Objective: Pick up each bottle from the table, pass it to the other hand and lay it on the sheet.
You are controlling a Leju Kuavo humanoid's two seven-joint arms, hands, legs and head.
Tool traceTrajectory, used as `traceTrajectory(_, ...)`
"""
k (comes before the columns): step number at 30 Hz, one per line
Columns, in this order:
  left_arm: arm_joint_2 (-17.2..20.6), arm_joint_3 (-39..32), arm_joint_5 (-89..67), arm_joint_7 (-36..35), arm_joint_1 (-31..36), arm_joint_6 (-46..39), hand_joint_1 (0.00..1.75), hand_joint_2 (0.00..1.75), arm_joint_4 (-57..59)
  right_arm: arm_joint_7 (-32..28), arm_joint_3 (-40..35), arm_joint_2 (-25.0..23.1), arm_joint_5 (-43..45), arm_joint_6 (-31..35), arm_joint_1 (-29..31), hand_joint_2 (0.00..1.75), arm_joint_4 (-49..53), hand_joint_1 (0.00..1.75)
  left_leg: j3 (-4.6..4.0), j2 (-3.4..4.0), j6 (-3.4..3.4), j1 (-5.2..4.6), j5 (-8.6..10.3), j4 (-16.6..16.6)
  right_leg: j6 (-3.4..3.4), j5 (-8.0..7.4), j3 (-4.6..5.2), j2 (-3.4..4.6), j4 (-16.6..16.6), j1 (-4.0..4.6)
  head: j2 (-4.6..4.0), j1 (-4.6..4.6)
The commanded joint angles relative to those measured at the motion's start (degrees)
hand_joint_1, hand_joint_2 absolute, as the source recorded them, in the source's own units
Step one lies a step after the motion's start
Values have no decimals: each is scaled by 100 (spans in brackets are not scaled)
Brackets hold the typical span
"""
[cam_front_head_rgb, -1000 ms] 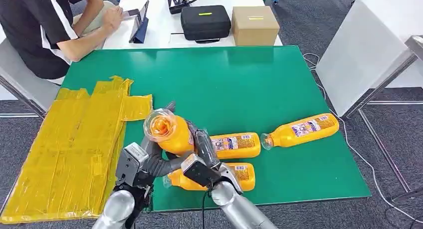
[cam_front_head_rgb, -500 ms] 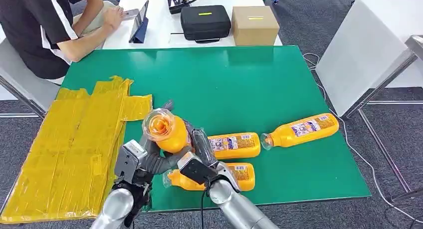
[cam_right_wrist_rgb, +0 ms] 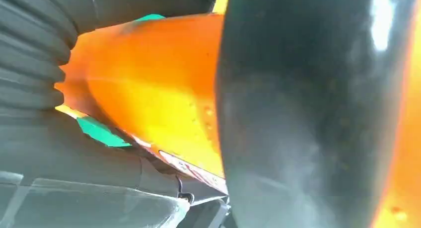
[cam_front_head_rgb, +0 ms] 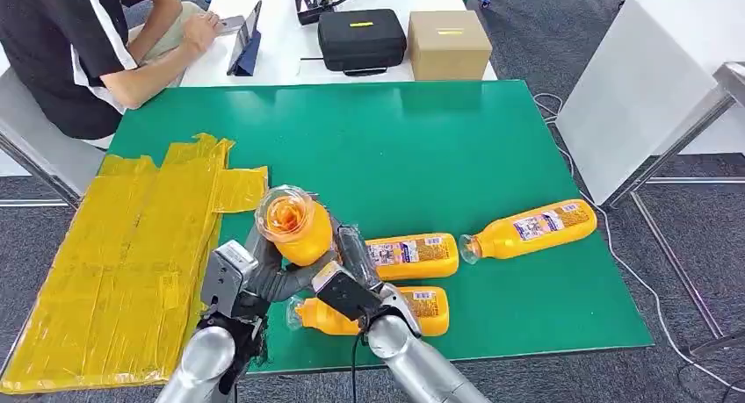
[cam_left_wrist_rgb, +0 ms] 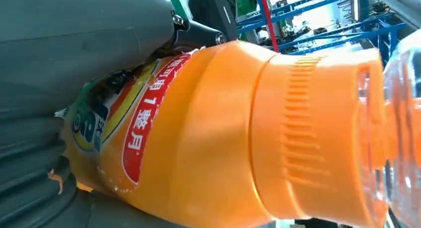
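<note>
Held bottle (cam_front_head_rgb: 294, 227) is lifted above the green table (cam_front_head_rgb: 422, 148), cap end up toward the camera, orange body tilted. Both hands are on it: left hand (cam_front_head_rgb: 264, 276) wraps the lower body from the sheet side, right hand (cam_front_head_rgb: 356, 262) grips it from the other side, fingers (cam_front_head_rgb: 351, 245) along its flank. In the left wrist view the bottle (cam_left_wrist_rgb: 238, 133) sits tight against the grey hand (cam_left_wrist_rgb: 64, 54), label and ribbed orange neck visible. In the right wrist view the orange body (cam_right_wrist_rgb: 149, 84) is pressed between the ribbed cover and a dark finger (cam_right_wrist_rgb: 298, 114).

Landmark is the held bottle. Yellow sheet (cam_front_head_rgb: 132, 254) lies just left of it, reaching over the table's left and near edges; its near-right border is close to the left hand. Right of it, a lying bottle (cam_front_head_rgb: 413, 255) is just beside the right hand. Another lying bottle (cam_front_head_rgb: 386, 313) is under the right wrist, near the table's front edge. Third lying bottle (cam_front_head_rgb: 527, 230) is farther right, near the right edge, well apart.

Beyond the held bottle the green surface is open up to the far edge. Past that edge: a white table (cam_front_head_rgb: 281, 43) with a black case (cam_front_head_rgb: 362, 39), a cardboard box (cam_front_head_rgb: 448, 45), a tablet (cam_front_head_rgb: 246, 39), and a seated person (cam_front_head_rgb: 79, 52) at the far left corner.
</note>
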State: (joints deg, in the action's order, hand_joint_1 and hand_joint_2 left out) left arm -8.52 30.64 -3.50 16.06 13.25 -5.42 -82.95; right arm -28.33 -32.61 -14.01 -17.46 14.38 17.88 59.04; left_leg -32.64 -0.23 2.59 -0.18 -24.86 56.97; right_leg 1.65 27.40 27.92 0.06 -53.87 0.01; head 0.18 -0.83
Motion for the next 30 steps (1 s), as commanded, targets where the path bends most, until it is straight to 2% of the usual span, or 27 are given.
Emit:
traceTrajectory(1, -22, 232, -20, 174, 236, -52, 175, 175, 168, 24, -284, 145, 9, -134, -21, 175, -115, 175, 6, -12, -12, 3, -1, -2, -1, 4, -13, -14, 5, 2, 0, -2)
traceTrajectory(3, -14, 214, -26, 193, 207, -106, 175, 175, 126, 47, -279, 150, -15, -99, -64, 175, -14, 175, 9, -12, -14, 0, -1, -3, -1, 5, -14, -14, 4, -1, 0, 0)
traceTrajectory(4, 0, 179, -17, 209, 192, -174, 175, 175, 100, 91, -240, 153, -55, 3, -94, 175, 72, 155, 7, -13, -13, 0, 0, -3, -1, 5, -12, -15, 4, -1, 0, -2)
traceTrajectory(5, 28, 154, -14, 221, 170, -217, 175, 175, 66, 93, -214, 176, -98, 129, -127, 175, 213, 0, 4, -11, -10, 1, 1, -3, -1, 3, -9, -13, 5, 0, 0, 0)
traceTrajectory(8, 69, 9, -39, 277, 31, -332, 175, 175, -64, 144, -63, 449, -237, 485, -250, 175, 891, 0, 3, -10, -10, 1, -1, -2, -1, 3, -8, -11, 3, 0, 2, -2)
traceTrajectory(11, 64, -94, -76, 306, -47, -368, 175, 175, -126, 336, 142, 656, -376, 514, -378, 175, 1494, 0, -2, -13, -7, 0, 1, -1, 1, 2, -3, -13, 3, -1, 0, 0)
traceTrajectory(18, 66, -425, -276, 479, -305, -545, 175, 175, -128, 648, 820, 1108, -1312, 806, -952, 175, 2995, 0, 2, -26, -15, -7, 0, -3, 1, 9, -13, -29, 3, -7, 2, 0)
traceTrajectory(20, 71, -534, -984, 589, -408, -1100, 175, 175, -244, 628, 993, 1197, -1474, 950, -1157, 175, 3293, 0, 5, -27, -12, -6, -1, -4, 1, 6, -15, -24, 8, -6, 0, -2)
traceTrajectory(21, 4, -612, -2149, 612, -454, -2078, 175, 175, -288, 662, 1088, 1213, -1658, 1111, -1260, 175, 3453, 0, 9, -21, -15, -7, -5, -4, 1, 9, -18, -20, 7, -7, 0, -2)
traceTrajectory(22, 18, -641, -2527, 574, -483, -2324, 175, 175, -398, 691, 1137, 1249, -1714, 1115, -1329, 175, 3594, 0, 1, -17, -11, -8, -3, -3, 1, 6, -10, -17, 5, -7, 0, 0)
traceTrajectory(23, -14, -780, -4023, 250, -514, -3095, 175, 175, -431, 781, 1214, 1291, -1891, 1171, -1390, 175, 3738, 0, 8, -19, -15, -8, -6, -3, 1, 10, -18, -19, 5, -7, 0, -2)
traceTrajectory(24, 12, -870, -4895, -80, -569, -3342, 175, 175, -522, 820, 1336, 1408, -1843, 1237, -1472, 175, 3880, 0, -4, -23, -12, -6, -2, 1, 0, 7, -8, -23, 2, -4, 2, 0)
traceTrajectory(26, 8, -999, -5456, -238, -597, -3458, 175, 175, -480, 806, 1436, 1489, -1790, 1261, -1539, 175, 3929, 0, -2, -19, -13, -6, -3, 0, -1, 7, -7, -21, 3, -4, 0, -2)
traceTrajectory(28, -275, -1613, -7379, -567, -713, -3458, 175, 175, -708, 768, 1578, 1600, -1682, 1434, -1680, 175, 3936, 0, 4, -18, -14, -7, -3, -3, -1, 6, -12, -19, 6, -5, 0, 0)
traceTrajectory(30, -327, -1759, -7942, -640, -755, -3458, 175, 175, -833, 657, 1665, 1677, -1532, 1500, -1799, 175, 3929, 0, -6, -15, -8, -2, -2, 1, 1, 1, -3, -13, 7, 0, 0, 0)
